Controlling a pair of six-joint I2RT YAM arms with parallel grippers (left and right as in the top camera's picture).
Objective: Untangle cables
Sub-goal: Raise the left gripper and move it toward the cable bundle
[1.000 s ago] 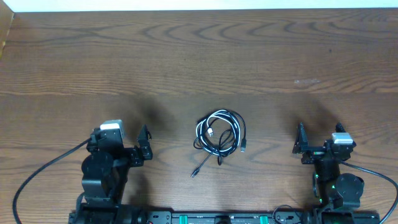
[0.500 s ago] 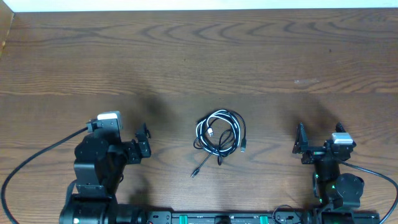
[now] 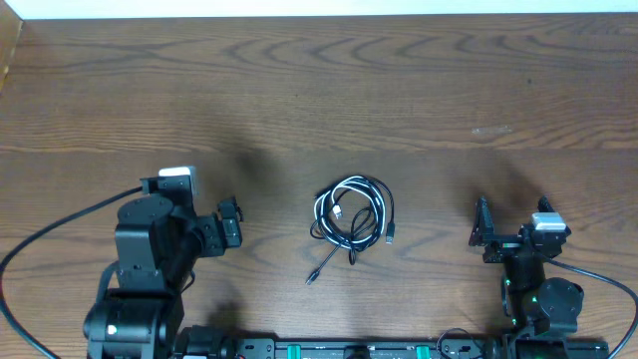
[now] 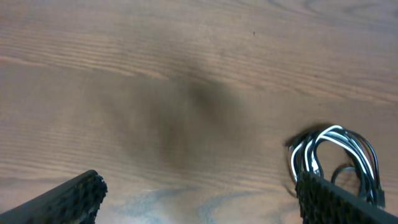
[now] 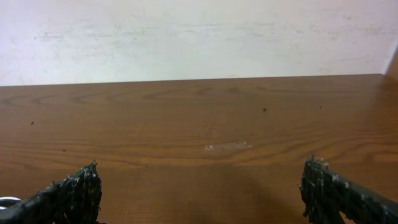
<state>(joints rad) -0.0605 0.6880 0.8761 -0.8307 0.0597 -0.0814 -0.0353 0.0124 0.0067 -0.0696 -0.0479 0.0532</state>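
The cables lie in a small coiled tangle at the middle of the table, black cords with one white cord, plug ends trailing toward the front. In the left wrist view the tangle shows at the right, partly behind my right finger. My left gripper is open and empty, left of the tangle and apart from it; its jaws frame bare wood. My right gripper is open and empty, right of the tangle; its jaws also frame bare wood.
The wooden table runs back to a white wall. Thick black arm cables loop at the front left and at the front right. A pale smudge marks the wood.
My left arm has risen and turned a little, its gripper staying about as far from the tangle. The right arm and the cables have not moved.
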